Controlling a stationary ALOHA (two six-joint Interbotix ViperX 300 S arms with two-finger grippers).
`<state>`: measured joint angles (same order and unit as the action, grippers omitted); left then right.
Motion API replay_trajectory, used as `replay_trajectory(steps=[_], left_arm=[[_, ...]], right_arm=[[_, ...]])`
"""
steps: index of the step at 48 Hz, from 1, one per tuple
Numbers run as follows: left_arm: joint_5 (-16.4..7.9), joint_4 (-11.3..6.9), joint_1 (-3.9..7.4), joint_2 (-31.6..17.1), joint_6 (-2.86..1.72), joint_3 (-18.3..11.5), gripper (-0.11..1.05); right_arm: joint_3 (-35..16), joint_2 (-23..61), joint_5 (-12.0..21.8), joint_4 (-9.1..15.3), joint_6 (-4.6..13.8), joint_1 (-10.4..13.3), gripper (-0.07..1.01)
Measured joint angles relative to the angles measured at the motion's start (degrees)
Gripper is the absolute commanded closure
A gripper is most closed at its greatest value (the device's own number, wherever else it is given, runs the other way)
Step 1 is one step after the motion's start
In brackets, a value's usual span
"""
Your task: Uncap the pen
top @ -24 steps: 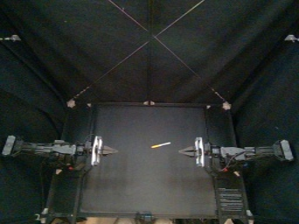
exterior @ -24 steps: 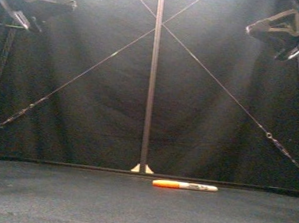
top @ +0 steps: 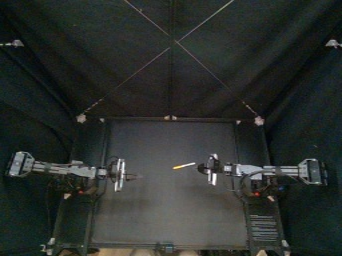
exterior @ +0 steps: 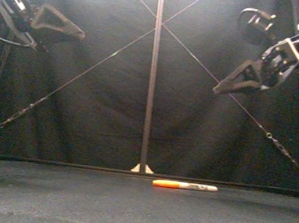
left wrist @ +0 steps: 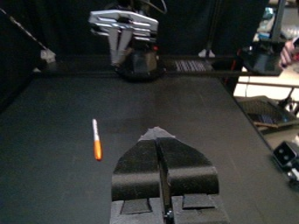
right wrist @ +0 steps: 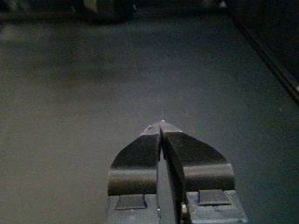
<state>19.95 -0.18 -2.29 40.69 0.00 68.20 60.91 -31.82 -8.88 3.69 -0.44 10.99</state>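
Note:
An orange marker pen with an orange cap on its left end lies flat near the middle of the table. The top view shows the pen slanted, just left of my right gripper, which is shut and held above the table. My left gripper is also shut, farther from the pen and high up. In the left wrist view the pen lies ahead of the closed left gripper. The right wrist view shows its shut gripper over bare table, no pen.
The other arm faces my left wrist camera across the table. Black curtains close the back and sides.
My right gripper has come down and moved left, close to the pen. The left gripper has lowered and reached slightly inward. The pen has not moved.

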Motion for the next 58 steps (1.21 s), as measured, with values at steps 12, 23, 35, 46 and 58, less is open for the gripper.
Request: replay_trajectory(steps=[12,23,35,46,58], left_arm=[[1.8,0.00,-1.14,-7.2,0.00,-0.3,0.94],[2.4,0.00,-1.23,-9.1,0.00,-0.6,0.94],[2.4,0.00,-1.32,-9.1,0.00,-0.7,0.94],[2.4,0.00,-1.32,-9.1,-0.09,-0.8,0.93],[2.4,0.00,-1.41,-9.1,-0.09,-0.7,0.90]], right_arm=[[-6.0,11.3,7.9,7.0,-0.09,4.3,0.52],[-9.0,19.0,10.9,8.1,0.44,5.8,0.23],[-11.1,26.9,11.7,5.8,0.26,6.2,0.08],[-13.9,31.6,15.9,3.9,0.44,7.3,0.08],[-16.2,34.5,21.3,3.3,0.35,8.3,0.08]])
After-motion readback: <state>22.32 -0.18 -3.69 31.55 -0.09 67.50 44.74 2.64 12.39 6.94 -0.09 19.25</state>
